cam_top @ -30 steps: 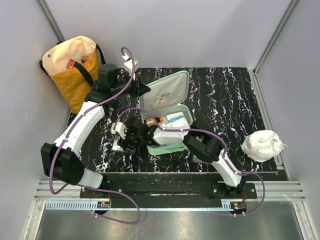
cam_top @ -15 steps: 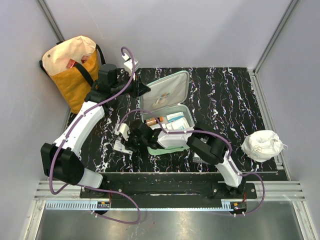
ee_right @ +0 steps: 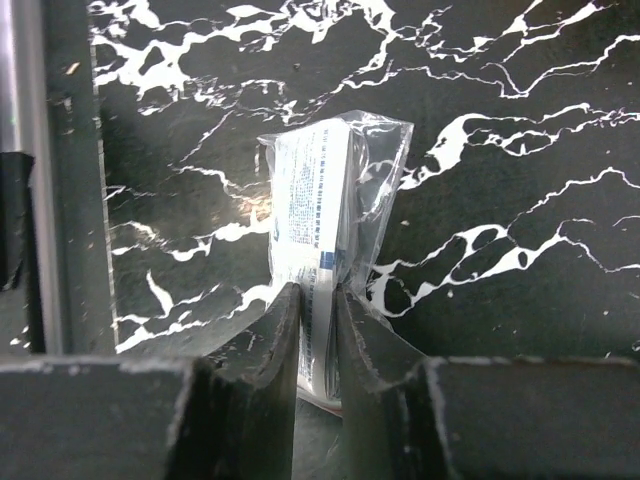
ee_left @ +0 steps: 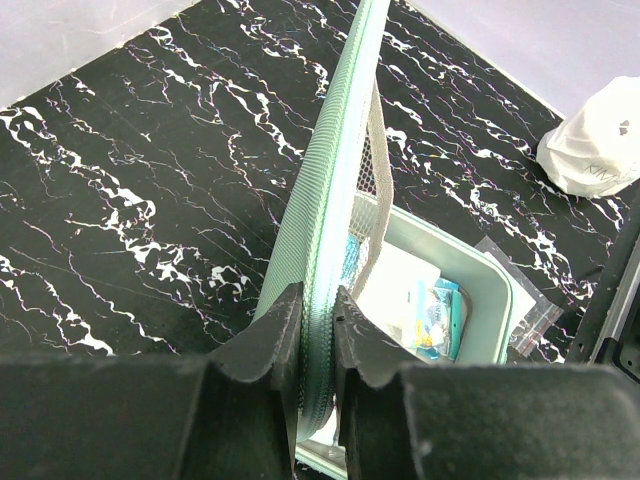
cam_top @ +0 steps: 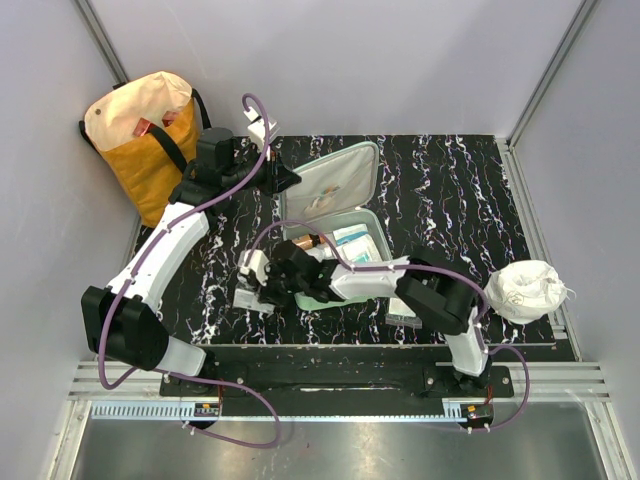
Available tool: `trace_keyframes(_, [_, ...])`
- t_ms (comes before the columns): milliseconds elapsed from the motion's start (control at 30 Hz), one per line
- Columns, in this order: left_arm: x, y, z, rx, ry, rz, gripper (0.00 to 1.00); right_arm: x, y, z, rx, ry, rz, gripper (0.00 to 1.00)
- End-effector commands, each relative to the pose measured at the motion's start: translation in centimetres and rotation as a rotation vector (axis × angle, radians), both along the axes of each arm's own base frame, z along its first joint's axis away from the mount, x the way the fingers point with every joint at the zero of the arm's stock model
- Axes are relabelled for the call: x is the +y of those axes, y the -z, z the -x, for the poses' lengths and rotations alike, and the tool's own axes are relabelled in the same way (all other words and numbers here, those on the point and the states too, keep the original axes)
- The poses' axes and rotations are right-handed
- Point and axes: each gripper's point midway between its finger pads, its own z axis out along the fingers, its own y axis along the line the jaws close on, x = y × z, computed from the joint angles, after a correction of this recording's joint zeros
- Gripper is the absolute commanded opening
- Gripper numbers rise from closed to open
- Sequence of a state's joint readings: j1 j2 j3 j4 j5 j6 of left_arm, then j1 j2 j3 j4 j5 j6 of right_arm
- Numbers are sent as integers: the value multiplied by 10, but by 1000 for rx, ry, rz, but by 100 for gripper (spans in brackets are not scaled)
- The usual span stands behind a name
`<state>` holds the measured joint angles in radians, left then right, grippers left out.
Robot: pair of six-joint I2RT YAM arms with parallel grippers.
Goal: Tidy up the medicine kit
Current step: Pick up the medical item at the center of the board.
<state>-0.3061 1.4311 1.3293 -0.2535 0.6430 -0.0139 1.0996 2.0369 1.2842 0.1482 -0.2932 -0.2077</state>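
Left hand (ee_left: 318, 300): closed on the zipped rim of the lid of the mint-green rounded-square zip medicine kit (ee_left: 335, 170), one finger on each face of the lid.
Lid: stands on edge, nearly upright, its pale grey mesh pocket facing the base.
Right hand (ee_right: 318, 300): closed on a clear plastic packet (ee_right: 320, 210) with a white-and-blue printed insert, the two fingers pinching its near end from both sides.
Packet: stands on its edge on the black white-veined marble-pattern surface (ee_right: 500, 130), just left of the kit's base in the overhead view.
Medicine kit, place: open in the middle of the surface, the lid towards the far side and the base (cam_top: 340, 297) nearer the arms, under the right arm's forearm.
Kit contents: white and blue boxes (ee_left: 435, 315) lie flat in the base; an amber bottle (cam_top: 305, 242) lies at its left end.
Small clear zip bag (ee_left: 520, 310): flat on the surface just right of the base.
White crumpled bag (cam_top: 525, 290): at the right edge of the surface, well apart from the kit.
Yellow-and-cream tote bag (cam_top: 140, 130): off the surface's far left corner, against the wall.
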Motion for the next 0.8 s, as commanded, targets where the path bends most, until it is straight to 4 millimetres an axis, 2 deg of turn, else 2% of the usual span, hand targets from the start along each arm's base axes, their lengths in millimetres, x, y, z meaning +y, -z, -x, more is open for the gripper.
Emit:
trace_keyframes(0, [2,-9,7,15,-1,-4,12,12,-58,15,-62,-87,-186,0])
trace_keyframes(167, [3,-9,8,16,-3,-5,12,1,-86,14,-107,-66,-216,0])
trace_keyframes(300, [3,-9,8,15,-2,-6,12,-22,-116,12,-206,-34,-250,0])
trace_keyframes(367, [3,-10,7,13,-5,-8,12,-40,-123,11,-243,-10,-233,0])
trace_keyframes(500, [3,-10,8,13,-3,-7,12,-75,-122,6,-353,16,-149,0])
trace_keyframes(767, [3,-11,8,12,0,-7,12,-157,-164,-35,-532,171,-124,0])
